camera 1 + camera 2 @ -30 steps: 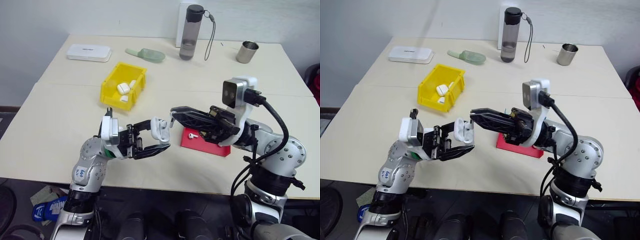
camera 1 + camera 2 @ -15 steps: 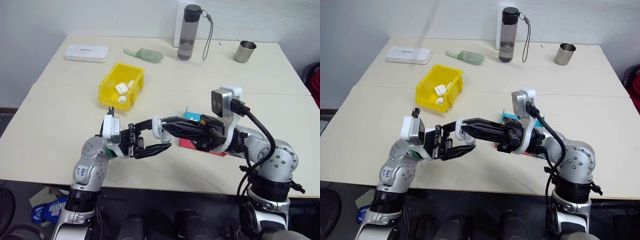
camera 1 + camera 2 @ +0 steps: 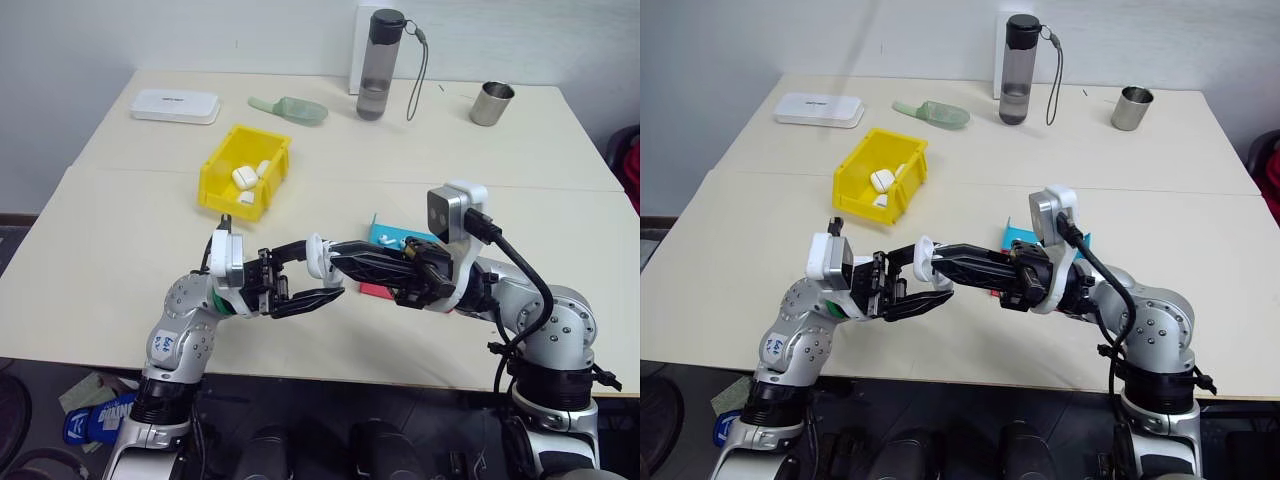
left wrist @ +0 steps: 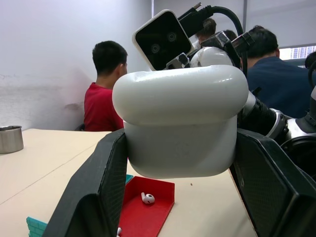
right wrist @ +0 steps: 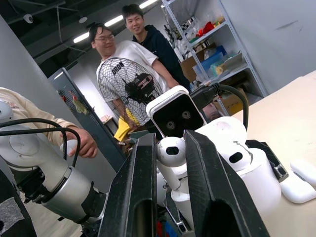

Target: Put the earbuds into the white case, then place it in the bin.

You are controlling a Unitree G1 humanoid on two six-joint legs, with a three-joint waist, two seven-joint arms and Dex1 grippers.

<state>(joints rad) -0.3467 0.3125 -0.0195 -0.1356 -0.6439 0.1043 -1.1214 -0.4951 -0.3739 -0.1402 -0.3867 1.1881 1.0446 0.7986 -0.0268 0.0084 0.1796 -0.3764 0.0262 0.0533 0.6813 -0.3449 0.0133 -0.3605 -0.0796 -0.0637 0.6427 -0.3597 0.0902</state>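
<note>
The wide pale beige surface (image 3: 120, 230) is carrying a small bright yellow plastic bin (image 3: 247, 172) toward the robot's left, already holding several white cases, and a red and blue angled tray (image 3: 385, 240) just behind the two arms. Above the near edge, the left end effector (image 3: 322, 276) is pinching a small glossy white rounded earbud case (image 3: 318, 257) between its two black fingers; in the left wrist view the case (image 4: 180, 121) is sitting upright with its long axis crossing from finger to finger and its domed lid on top, tipped open toward the camera. The right end effector (image 3: 342, 257) is reaching across with its tip at the case, its fingers pinching a tiny glossy white earbud (image 5: 171, 150). Another earbud (image 4: 146, 198) is lying in the red tray.

The risk, as I judge it, is that the earbud misses its socket and drops, or that the right fingers push the case askew in the left grip.
</note>
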